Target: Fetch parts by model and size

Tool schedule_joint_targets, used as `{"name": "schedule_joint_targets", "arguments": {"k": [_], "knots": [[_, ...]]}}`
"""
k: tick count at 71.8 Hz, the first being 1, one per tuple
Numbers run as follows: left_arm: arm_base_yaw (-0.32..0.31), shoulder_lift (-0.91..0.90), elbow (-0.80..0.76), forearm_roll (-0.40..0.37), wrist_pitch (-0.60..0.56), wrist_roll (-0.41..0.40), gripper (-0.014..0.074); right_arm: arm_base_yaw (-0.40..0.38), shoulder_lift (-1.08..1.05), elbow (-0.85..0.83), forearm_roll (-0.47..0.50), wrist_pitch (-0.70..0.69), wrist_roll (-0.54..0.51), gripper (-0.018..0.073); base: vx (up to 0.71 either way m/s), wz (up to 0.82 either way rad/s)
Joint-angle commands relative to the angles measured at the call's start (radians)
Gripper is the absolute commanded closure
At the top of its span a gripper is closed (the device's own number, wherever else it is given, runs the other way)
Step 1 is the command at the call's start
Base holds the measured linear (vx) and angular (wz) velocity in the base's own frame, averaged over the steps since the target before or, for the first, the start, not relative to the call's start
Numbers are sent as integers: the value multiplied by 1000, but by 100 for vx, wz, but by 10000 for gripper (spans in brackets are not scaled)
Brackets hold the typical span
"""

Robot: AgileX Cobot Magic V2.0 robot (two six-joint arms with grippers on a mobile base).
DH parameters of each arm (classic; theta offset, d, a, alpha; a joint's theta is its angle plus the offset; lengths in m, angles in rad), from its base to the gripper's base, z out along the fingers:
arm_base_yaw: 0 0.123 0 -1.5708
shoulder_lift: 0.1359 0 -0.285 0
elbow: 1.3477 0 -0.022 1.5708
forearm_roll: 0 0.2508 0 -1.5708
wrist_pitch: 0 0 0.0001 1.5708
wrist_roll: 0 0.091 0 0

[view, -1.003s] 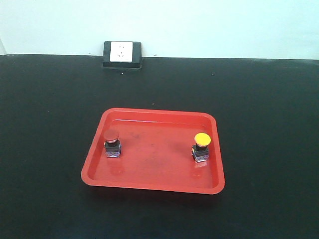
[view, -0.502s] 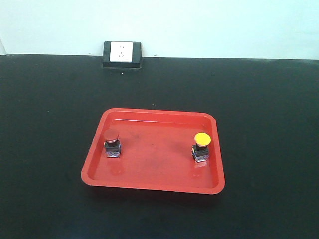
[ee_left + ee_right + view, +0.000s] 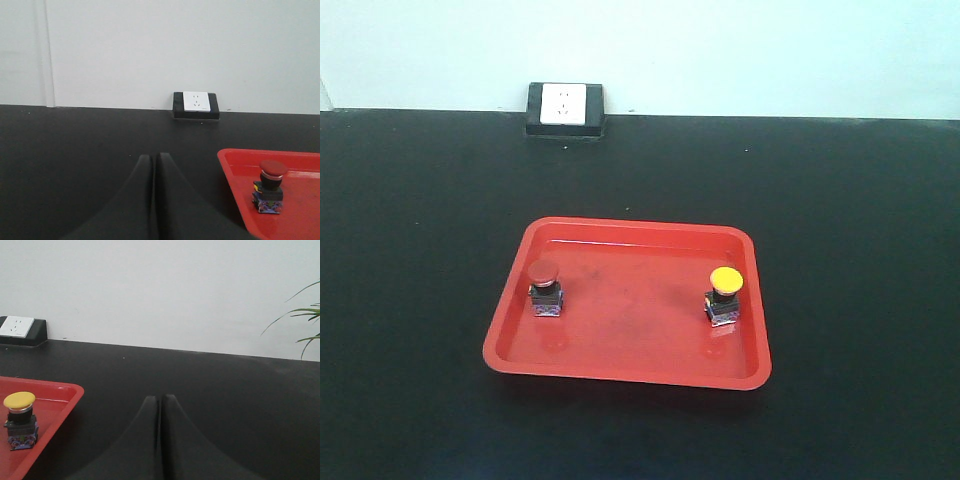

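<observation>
Two push-button parts stand upright in a red tray (image 3: 620,365). The red-capped part (image 3: 545,287) is at the tray's left side and the yellow-capped part (image 3: 724,296) at its right side. In the left wrist view the red-capped part (image 3: 270,192) sits to the right of my left gripper (image 3: 153,158), which is shut and empty over the black table. In the right wrist view the yellow-capped part (image 3: 20,420) sits left of my right gripper (image 3: 160,399), also shut and empty. Neither gripper shows in the front view.
A white wall socket on a black block (image 3: 565,109) stands at the table's back edge against the pale wall. Green plant leaves (image 3: 305,322) reach in at the far right of the right wrist view. The tabletop (image 3: 860,220) is black.
</observation>
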Motion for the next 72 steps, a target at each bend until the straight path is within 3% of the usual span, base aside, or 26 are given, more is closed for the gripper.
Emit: {"name": "schedule_joint_targets", "arguments": {"k": [1,72], "knots": [[2,-12,-12,-5,-75,-7,604,-7,-8,7,-9,-79,0,569,0,0],[2,-12,-12,-5,-75,-7,604,-6,-8,7,-9,-79,0,569,0,0]]}}
